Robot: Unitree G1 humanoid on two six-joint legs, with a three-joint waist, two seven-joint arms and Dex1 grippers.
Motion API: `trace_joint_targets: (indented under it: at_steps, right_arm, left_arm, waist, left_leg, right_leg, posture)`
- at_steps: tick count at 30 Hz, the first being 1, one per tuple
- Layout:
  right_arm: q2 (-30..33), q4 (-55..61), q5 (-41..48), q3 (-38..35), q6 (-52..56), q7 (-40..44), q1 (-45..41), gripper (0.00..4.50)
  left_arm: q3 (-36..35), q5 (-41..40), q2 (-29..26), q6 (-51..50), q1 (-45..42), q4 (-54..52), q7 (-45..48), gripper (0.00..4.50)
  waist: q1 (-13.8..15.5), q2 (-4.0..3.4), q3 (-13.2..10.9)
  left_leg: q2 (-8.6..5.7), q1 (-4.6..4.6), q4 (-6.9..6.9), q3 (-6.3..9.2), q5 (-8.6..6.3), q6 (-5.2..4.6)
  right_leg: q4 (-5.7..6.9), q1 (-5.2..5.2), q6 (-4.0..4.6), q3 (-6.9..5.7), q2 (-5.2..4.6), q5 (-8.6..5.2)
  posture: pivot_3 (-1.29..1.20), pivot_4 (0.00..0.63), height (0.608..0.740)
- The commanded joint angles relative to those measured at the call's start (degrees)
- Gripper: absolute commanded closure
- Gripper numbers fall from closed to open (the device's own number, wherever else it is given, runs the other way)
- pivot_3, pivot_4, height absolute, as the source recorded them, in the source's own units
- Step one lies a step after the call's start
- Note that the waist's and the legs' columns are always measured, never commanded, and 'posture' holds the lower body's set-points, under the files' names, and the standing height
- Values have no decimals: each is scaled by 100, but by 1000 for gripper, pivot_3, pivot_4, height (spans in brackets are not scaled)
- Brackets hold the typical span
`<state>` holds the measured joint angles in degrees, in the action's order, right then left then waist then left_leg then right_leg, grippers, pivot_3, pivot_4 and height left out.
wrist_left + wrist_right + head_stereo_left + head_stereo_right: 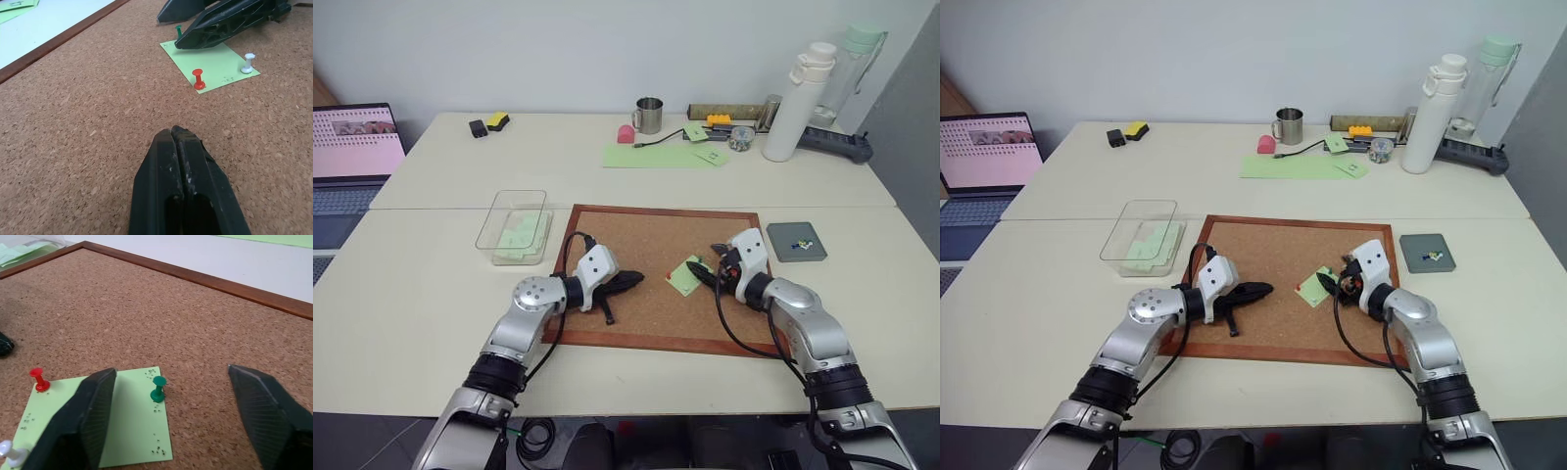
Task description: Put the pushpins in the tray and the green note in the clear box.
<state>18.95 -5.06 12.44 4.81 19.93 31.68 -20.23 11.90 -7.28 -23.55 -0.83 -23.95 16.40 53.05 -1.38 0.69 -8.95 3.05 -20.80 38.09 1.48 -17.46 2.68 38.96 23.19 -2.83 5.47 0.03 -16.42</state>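
Cork holds the green note point(98, 426) under three pushpins, so the right gripper point(168, 416), jaws spread, straddles the green pushpin point(157, 387); the left gripper point(182, 147) rests clenched, empty.

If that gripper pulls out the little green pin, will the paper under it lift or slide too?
Probably not much: the thin light-green square paper note looks floppy and light, but a red plastic-headed pushpin and a white one also pin it to the cork board. The green pushpin could roll once dropped.
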Motion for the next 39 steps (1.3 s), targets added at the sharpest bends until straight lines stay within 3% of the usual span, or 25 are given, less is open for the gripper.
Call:
trace_joint_targets:
  at_steps: [1,4,13,19,27,35,39]
  right_arm:
    - [-16,5,-5,-51,-151,93,-142,1868]
    - [22,39,-79,49,-190,183,-132,2368]
    - [3,164,3,11,-150,254,-122,4427]
    - [49,667,95,-118,-122,191,-53,4427]
    - [111,1867,1052,-496,422,476,412,4427]
    - [222,1683,1109,-1310,349,-84,163,4427]
    - [566,1083,735,-1781,307,-607,-78,4427]
  left_arm:
    - [227,206,82,-239,156,49,-41,4500]
    - [240,232,40,-296,185,-41,25,4500]
    - [186,190,-52,-440,191,-210,118,4500]
    - [173,190,-142,-544,173,-238,180,4500]
    - [182,231,-229,-548,146,-157,252,4500]
    - [138,192,-272,-540,56,-73,353,4500]
    - [130,200,-272,-526,54,-66,375,4500]
  waist:
    - [2,0,0]
    - [2,0,0]
    - [-14,0,0]
    - [-29,0,-1]
    - [-41,2,-1]
    - [-46,2,-2]
    - [-44,3,-2]
  left_leg:
    - [-6,0,0,3,0,0]
    - [-19,0,0,8,0,0]
    - [-21,-1,-2,13,0,-1]
    - [-22,-2,-3,15,0,-1]
    - [-27,-3,-7,36,-1,-1]
    - [-30,-2,-9,42,-1,-1]
    - [-31,-2,-10,42,-1,-1]
  right_leg:
    - [0,0,-1,-1,-5,0]
    - [0,0,-3,1,-14,-1]
    - [-2,0,-4,0,-16,-1]
    - [-3,2,-4,1,-16,-1]
    - [-5,2,-5,0,-14,-2]
    - [-6,2,-5,1,-11,-2]
    - [-7,2,-5,3,-11,-2]
  posture:
    - [0,150,740]
    - [0,150,740]
    - [0,150,740]
    - [0,150,740]
    - [0,150,740]
    - [0,150,740]
    - [0,150,740]
